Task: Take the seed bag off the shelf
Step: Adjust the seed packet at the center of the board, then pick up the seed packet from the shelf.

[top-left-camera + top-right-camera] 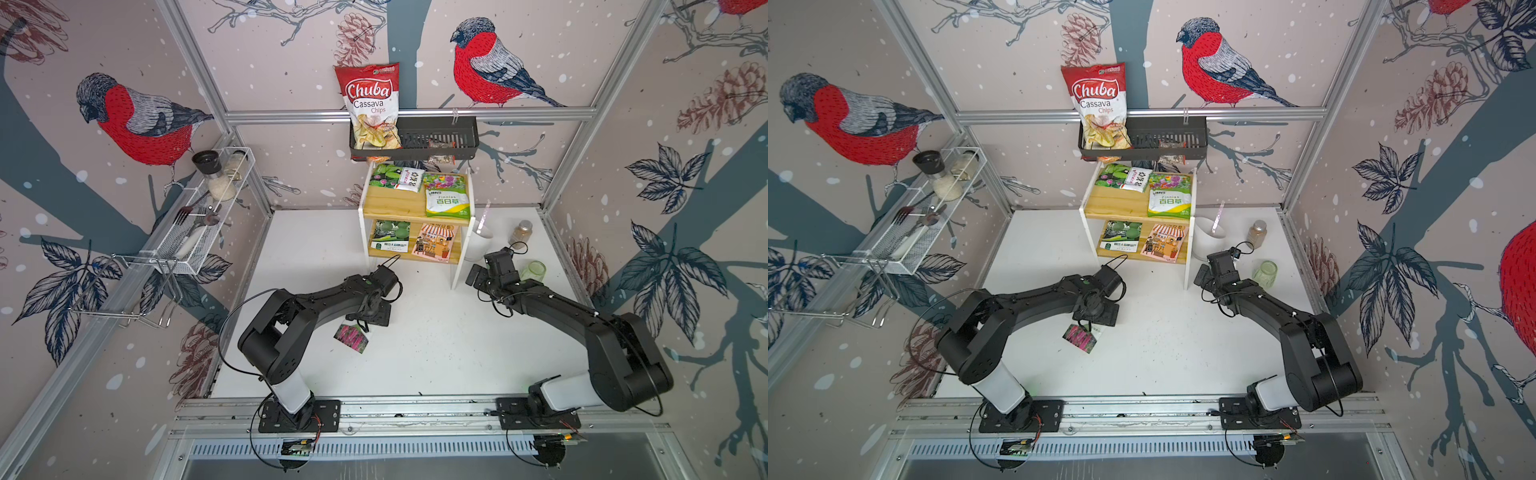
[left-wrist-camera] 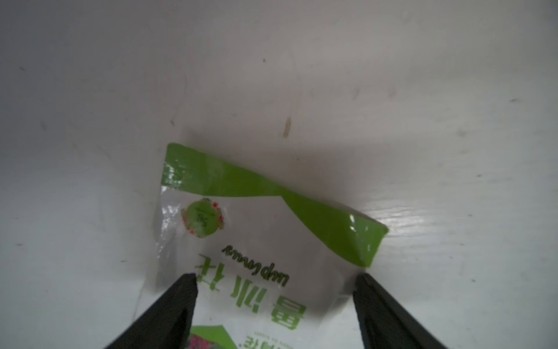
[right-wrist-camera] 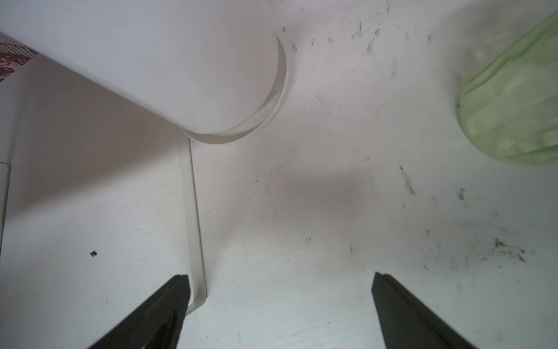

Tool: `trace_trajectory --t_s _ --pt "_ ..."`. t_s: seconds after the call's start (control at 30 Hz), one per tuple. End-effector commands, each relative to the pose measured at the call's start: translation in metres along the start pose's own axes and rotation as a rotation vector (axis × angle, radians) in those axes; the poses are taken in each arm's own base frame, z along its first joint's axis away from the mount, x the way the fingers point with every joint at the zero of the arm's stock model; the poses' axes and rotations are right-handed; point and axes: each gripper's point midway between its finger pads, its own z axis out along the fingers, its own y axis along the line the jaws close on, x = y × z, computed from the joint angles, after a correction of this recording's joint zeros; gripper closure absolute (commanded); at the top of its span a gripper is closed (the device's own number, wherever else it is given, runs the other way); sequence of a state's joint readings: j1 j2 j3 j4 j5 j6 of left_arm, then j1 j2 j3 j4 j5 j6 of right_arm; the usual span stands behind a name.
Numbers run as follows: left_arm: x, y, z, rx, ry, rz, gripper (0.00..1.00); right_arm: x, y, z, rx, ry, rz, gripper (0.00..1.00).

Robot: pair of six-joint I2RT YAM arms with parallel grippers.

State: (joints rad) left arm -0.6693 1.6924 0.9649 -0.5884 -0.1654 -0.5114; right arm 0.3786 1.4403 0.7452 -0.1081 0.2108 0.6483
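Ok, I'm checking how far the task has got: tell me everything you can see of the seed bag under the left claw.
The seed bag is a small glossy plastic packet: white with green lettering, a green end band, a pink flower picture. It lies flat on the white table, off the shelf, one green corner curled. The left claw hangs open over it, not gripping.

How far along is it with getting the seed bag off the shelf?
Mostly done: one seed bag lies on the table, off the shelf. In hand: nothing; the left gripper stands open over that bag, the right gripper open and empty. Left: likely only drawing the arm back. Other packets sit on the shelf.
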Motion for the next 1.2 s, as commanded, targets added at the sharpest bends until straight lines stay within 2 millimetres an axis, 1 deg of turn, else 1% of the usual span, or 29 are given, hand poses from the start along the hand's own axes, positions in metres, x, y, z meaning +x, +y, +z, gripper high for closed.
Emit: trace_trajectory --t_s 0.0,0.13,0.27,0.47,0.53,0.6,0.7,0.8,0.83,0.9,0.97,1.0,1.03,1.07,1.13,1.17 --pt "0.009 0.005 0.013 -0.033 0.022 -0.023 0.15 -0.004 0.000 -0.003 -0.004 -0.013 -0.017 0.00" --pt "0.024 0.014 0.023 -0.069 0.054 -0.079 0.16 -0.008 -0.001 -0.007 0.001 -0.027 -0.015 0.00" --pt "0.040 0.028 0.025 -0.108 0.064 -0.112 0.16 -0.013 -0.002 -0.008 0.002 -0.038 -0.006 0.00" --pt "0.061 0.060 0.020 -0.162 0.067 -0.168 0.16 -0.013 -0.002 -0.009 0.001 -0.038 0.003 0.00" --pt "0.064 0.071 0.017 -0.172 0.061 -0.189 0.16 -0.013 -0.002 -0.009 0.002 -0.036 0.005 0.00" --pt "0.065 0.080 0.014 -0.179 0.049 -0.212 0.16 -0.012 -0.002 -0.009 0.002 -0.036 0.007 0.00" --pt "0.057 0.085 0.006 -0.179 0.019 -0.238 0.15 -0.012 -0.003 -0.010 0.003 -0.035 0.009 0.00" --pt "0.045 0.090 -0.007 -0.199 -0.008 -0.262 0.15 -0.013 -0.003 -0.011 0.001 -0.038 0.013 0.00" --pt "0.038 0.088 -0.014 -0.186 -0.030 -0.270 0.15 -0.012 -0.003 -0.011 -0.001 -0.036 0.015 0.00" --pt "0.021 0.084 -0.036 -0.154 -0.082 -0.291 0.15 -0.013 -0.002 -0.012 -0.004 -0.038 0.018 0.00" --pt "0.000 0.082 -0.069 -0.123 -0.151 -0.316 0.14 -0.013 -0.002 -0.013 -0.005 -0.040 0.022 0.00" --pt "-0.012 0.082 -0.091 -0.110 -0.191 -0.329 0.13 -0.013 -0.002 -0.013 -0.005 -0.040 0.025 0.00" --pt "-0.026 0.082 -0.116 -0.091 -0.241 -0.344 0.13 -0.014 -0.001 -0.014 -0.009 -0.044 0.027 0.00" --pt "-0.036 0.082 -0.135 -0.073 -0.278 -0.357 0.12 -0.014 -0.002 -0.014 -0.009 -0.045 0.031 0.00" --pt "-0.061 0.076 -0.182 0.010 -0.380 -0.372 0.11 -0.015 -0.001 -0.014 -0.013 -0.049 0.038 0.00" --pt "-0.069 0.072 -0.199 0.054 -0.416 -0.388 0.11 -0.015 -0.001 -0.014 -0.013 -0.050 0.041 0.00"
